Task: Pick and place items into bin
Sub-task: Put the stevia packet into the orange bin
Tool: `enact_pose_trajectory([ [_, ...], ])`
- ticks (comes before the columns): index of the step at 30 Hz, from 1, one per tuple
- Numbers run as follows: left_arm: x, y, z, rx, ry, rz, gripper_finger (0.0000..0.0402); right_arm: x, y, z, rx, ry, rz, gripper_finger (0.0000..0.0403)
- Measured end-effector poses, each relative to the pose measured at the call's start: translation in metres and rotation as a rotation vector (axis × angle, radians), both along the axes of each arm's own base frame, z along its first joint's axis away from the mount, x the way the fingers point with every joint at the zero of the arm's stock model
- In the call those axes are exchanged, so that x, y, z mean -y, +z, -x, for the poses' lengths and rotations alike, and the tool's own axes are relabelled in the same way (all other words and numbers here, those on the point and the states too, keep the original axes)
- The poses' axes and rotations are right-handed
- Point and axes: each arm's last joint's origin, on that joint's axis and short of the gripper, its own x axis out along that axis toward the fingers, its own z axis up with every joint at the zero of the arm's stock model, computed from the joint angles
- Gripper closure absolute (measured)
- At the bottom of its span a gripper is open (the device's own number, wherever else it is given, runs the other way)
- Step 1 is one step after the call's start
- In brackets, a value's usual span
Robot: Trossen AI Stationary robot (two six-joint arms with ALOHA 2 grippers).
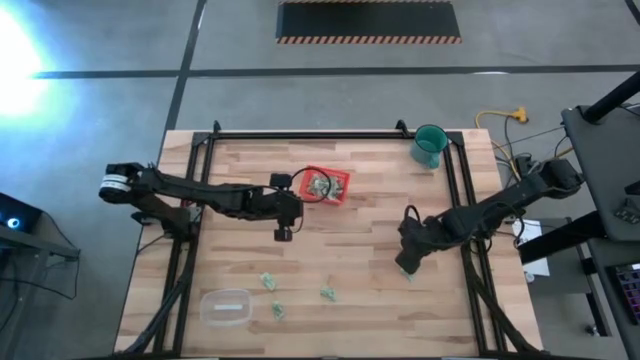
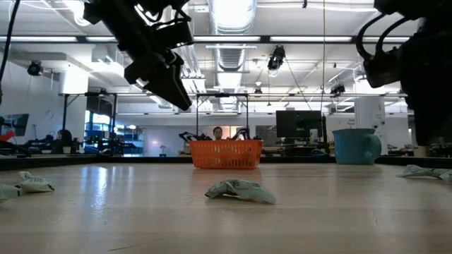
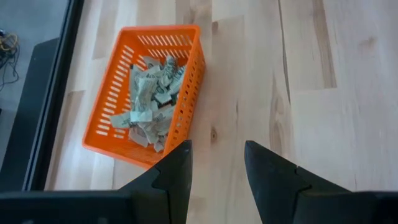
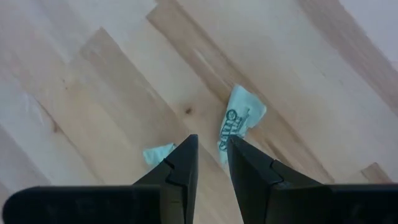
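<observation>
Take the high view as your clock face, with the table (image 1: 330,190) centre as the hub. The basket (image 1: 327,185) sits just toward twelve, with a heap of wrappers (image 3: 149,99) in it. The cup (image 1: 429,146) stands at about two, near the far rim. The left gripper (image 1: 283,233) hangs close to the hub on the nine side, just beside the basket. The right gripper (image 1: 405,268) is at four, over a wrapper (image 4: 239,118), with a scrap (image 4: 158,153) just beside it. Three loose wrappers (image 1: 268,281) lie around six to seven, and the clear container (image 1: 226,307) sits at seven, near the front edge.
</observation>
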Motion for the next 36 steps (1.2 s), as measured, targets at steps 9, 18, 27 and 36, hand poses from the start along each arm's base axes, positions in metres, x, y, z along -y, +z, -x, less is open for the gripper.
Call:
enact_pose_trajectory([
  [9,0.000,-0.001,0.000,-0.005,0.000,0.000,0.0271,-0.006,-0.001,0.001,-0.002,0.194,0.012,0.0319],
  [18,0.000,-0.001,0.000,-0.005,0.001,0.000,0.0271,-0.007,-0.001,0.001,-0.014,0.097,-0.036,0.0279],
  [27,0.000,-0.001,0.000,-0.004,0.002,0.002,0.0272,-0.005,-0.006,0.000,-0.017,0.043,0.038,0.0211],
  [36,0.000,0.000,0.000,0.005,0.002,0.002,0.0272,-0.005,-0.024,-0.001,-0.098,0.001,0.092,0.0195],
])
